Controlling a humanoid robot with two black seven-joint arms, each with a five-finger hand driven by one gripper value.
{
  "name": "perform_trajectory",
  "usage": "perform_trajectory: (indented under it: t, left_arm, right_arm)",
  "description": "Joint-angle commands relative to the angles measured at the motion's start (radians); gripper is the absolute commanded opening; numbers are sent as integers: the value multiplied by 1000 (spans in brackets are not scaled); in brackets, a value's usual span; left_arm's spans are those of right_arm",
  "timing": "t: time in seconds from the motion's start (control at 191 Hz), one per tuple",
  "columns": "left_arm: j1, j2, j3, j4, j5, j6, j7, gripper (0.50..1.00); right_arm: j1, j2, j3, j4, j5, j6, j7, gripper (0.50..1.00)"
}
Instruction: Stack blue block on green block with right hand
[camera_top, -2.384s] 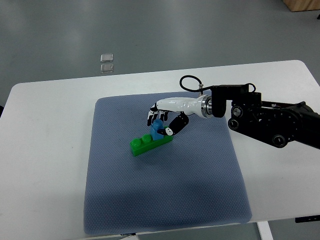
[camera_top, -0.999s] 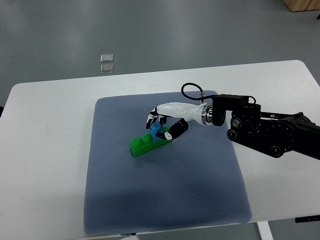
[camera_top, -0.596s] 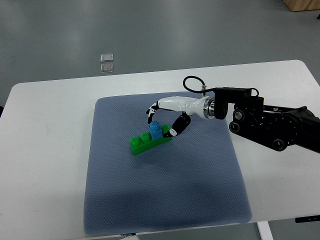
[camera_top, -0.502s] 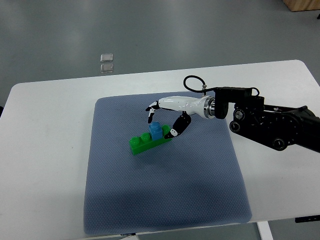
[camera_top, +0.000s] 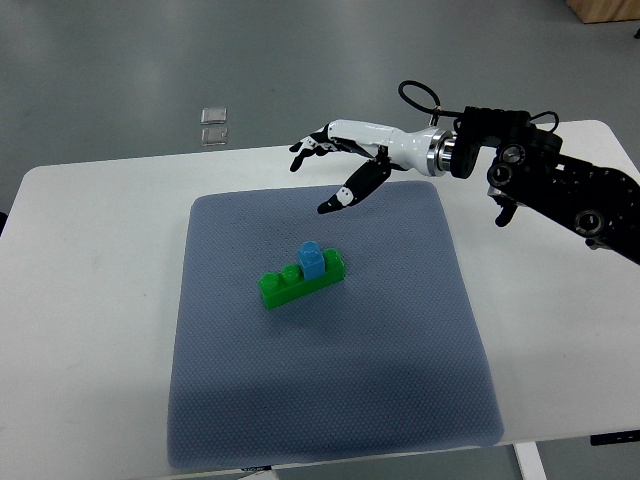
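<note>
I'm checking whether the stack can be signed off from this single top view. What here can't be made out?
- Whether the blue block is pressed fully onto the green block: the steep top view hides the seam.
- Two small clear things on the floor: too small to identify.
- The right hand is open, but its arm is cut by the right edge.
- Left arm: out of frame.

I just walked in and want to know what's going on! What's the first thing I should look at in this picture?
Look at the bright blue block sitting on top of the green block, in the middle of the blue-grey mat. Above it, near the mat's far edge, the robot's white right hand hangs in the air, fingers spread, holding nothing.
</note>
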Motion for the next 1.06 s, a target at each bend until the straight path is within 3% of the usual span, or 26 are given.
perform_trajectory:
  t: [0.0,0.141,0.193,0.199,0.272,0.444,0.606,1.051]
  left_arm:
    - [0,0,0,0,0,0,0,1000]
    - [0,0,0,0,0,0,0,1000]
    - [0,0,0,0,0,0,0,1000]
    - [0,0,2,0,0,0,0,1000]
    - [0,0,2,-1,0,0,2,1000]
    - [0,0,2,-1,2,0,2,1000]
    - [0,0,2,0,2,0,2,1000]
    - [0,0,2,-1,2,0,2,1000]
  right_arm:
    - [-20,11,65,-76,212,-8,-22,903]
    - [-42,24,103,-211,615,-17,-25,903]
    - [-42,24,103,-211,615,-17,-25,903]
    - [-48,27,103,-240,756,-26,-19,905]
    - [-66,30,105,-285,937,-31,-13,913]
    - [-106,88,112,-395,1193,-28,10,919]
    - [-191,148,197,-440,1240,-18,71,921]
    - [-211,199,204,-466,1226,-18,78,921]
